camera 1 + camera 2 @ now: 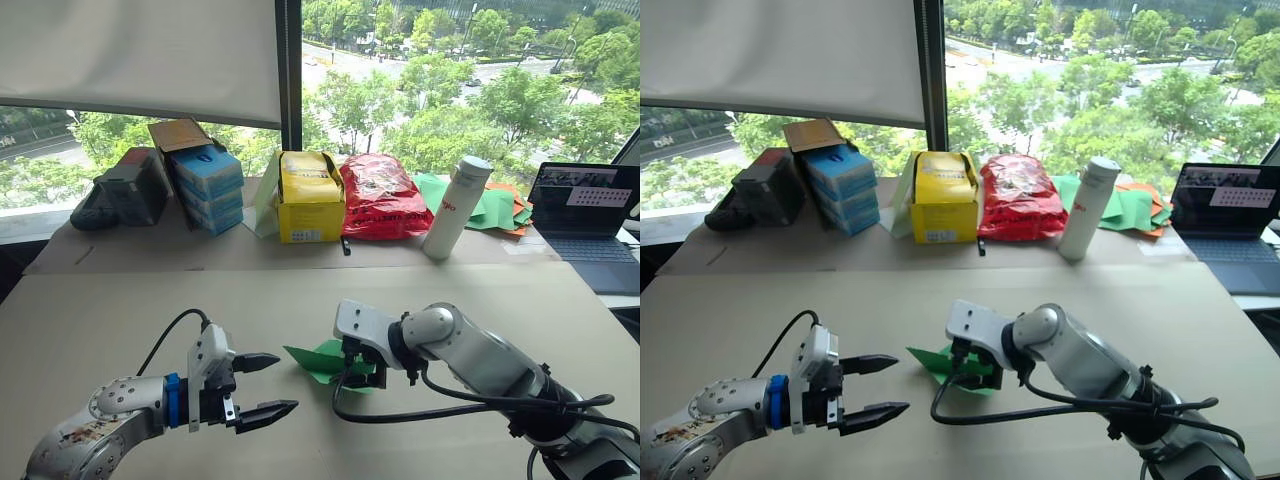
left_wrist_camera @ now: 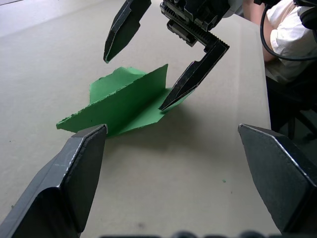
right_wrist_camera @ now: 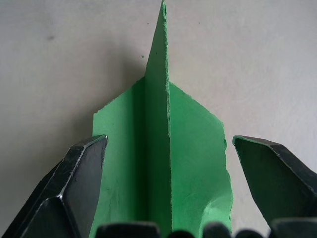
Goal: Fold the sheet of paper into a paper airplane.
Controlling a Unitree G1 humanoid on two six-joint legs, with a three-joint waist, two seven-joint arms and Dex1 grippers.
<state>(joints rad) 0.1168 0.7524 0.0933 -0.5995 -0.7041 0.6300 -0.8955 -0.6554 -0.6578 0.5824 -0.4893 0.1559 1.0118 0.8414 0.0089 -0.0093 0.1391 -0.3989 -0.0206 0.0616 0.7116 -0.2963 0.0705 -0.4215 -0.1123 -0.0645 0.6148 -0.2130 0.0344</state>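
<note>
The sheet of paper [image 1: 312, 357] is bright green and lies on the beige table [image 1: 120, 310], folded into a pointed wedge with one flap standing upright along the middle crease [image 3: 157, 99]. My right gripper [image 1: 362, 372] hangs over its wide end, open, with a finger on each side of the upright flap. One fingertip [image 2: 166, 103] touches the paper; the other stays above it. My left gripper [image 1: 286, 383] is open just left of the paper's point, holding nothing, and faces the paper [image 2: 124, 101].
Along the window ledge stand stacked blue boxes [image 1: 208, 187], a yellow box [image 1: 309, 198], a red bag [image 1: 383, 196], a white bottle [image 1: 455, 208] and a heap of green and orange sheets [image 1: 497, 207]. A laptop [image 1: 585, 212] is at far right. A person's white sleeve [image 2: 290, 34] is beyond the table edge.
</note>
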